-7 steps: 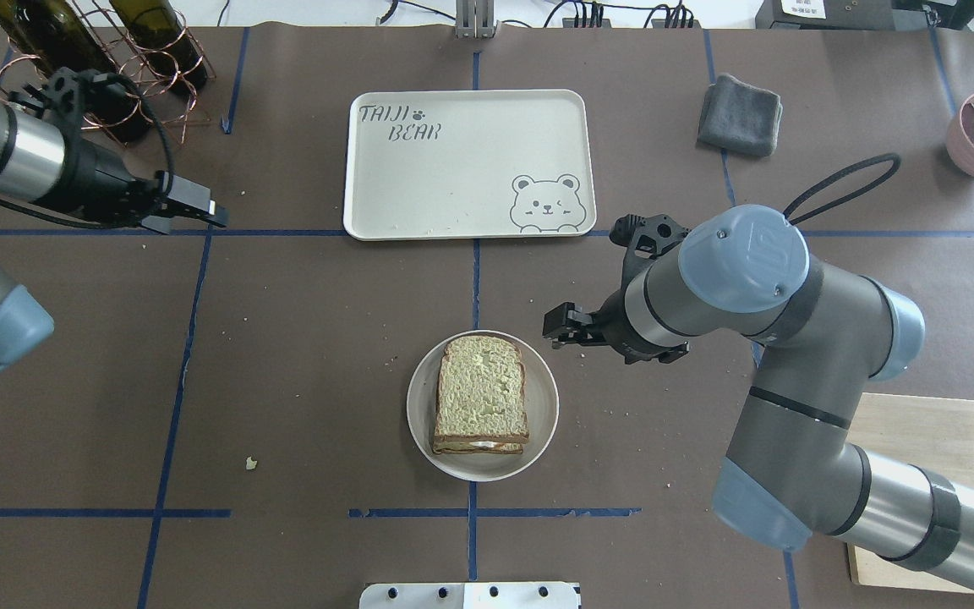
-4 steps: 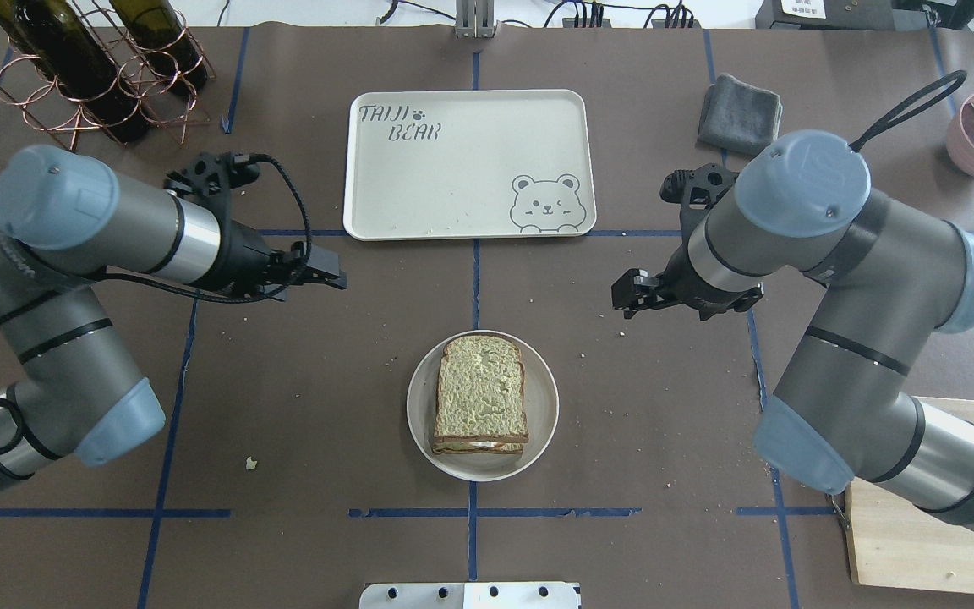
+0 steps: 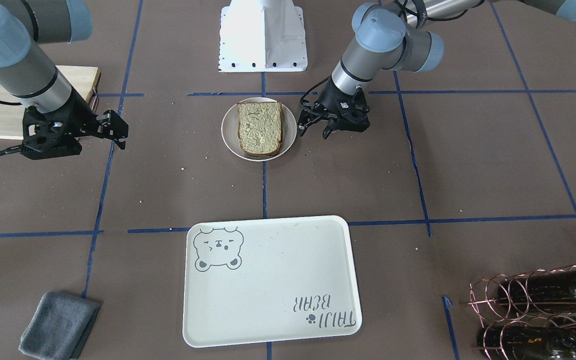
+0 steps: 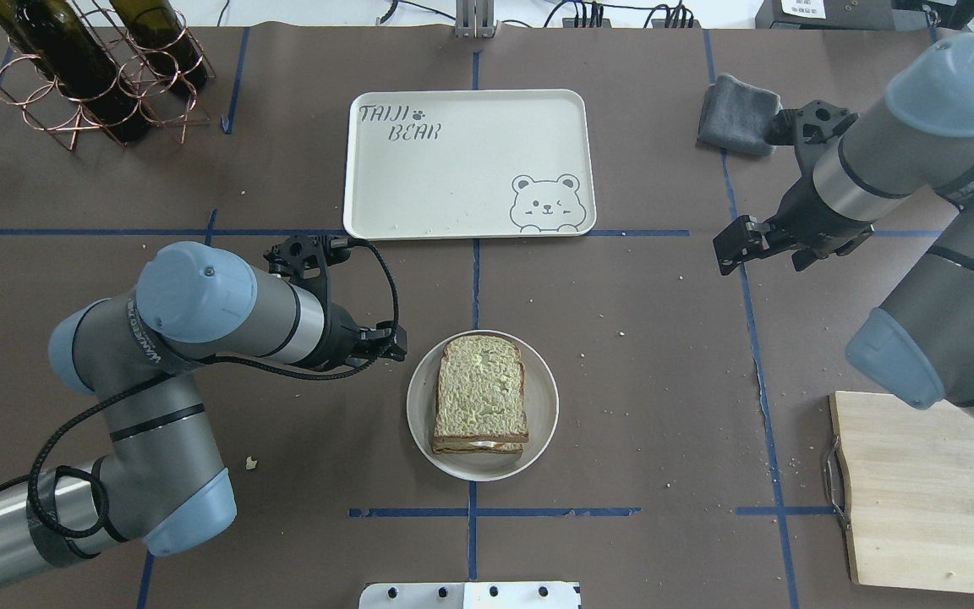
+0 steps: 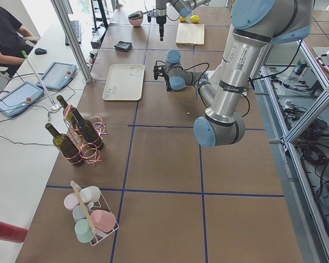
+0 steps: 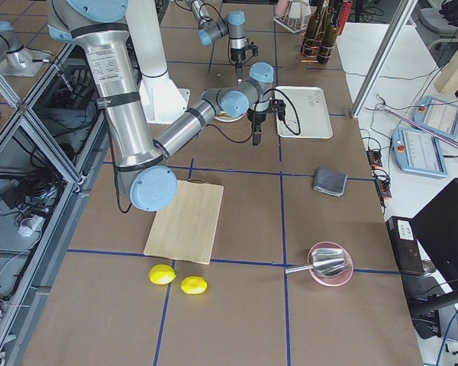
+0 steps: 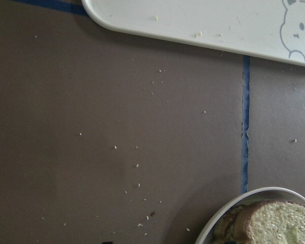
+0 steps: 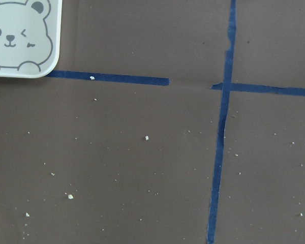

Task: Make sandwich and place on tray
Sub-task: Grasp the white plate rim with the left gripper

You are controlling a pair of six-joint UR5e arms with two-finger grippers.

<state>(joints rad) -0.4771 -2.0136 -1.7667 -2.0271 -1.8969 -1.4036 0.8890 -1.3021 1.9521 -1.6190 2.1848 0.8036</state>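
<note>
Sandwich-making scene on a brown paper-covered table. Finished sandwich [image 4: 481, 389], 2 square slices of greenish-tan bread with a white egg layer showing at its near edge, lies on a small round white plate [image 4: 548, 397] close to the robot. Large cream-white rectangular tray [image 4: 453, 169] with a grey bear face sits well apart beyond it, holding only crumbs. Left gripper [image 4: 396, 341] hovers just beside the plate's rim, jaws parted and empty. Right gripper [image 4: 730, 244] hangs well off to the other side, jaws also apart, holding nothing. Assembly looks done. What appears left is grasping the plate by its rim and setting the sandwich on the tray.
</note>
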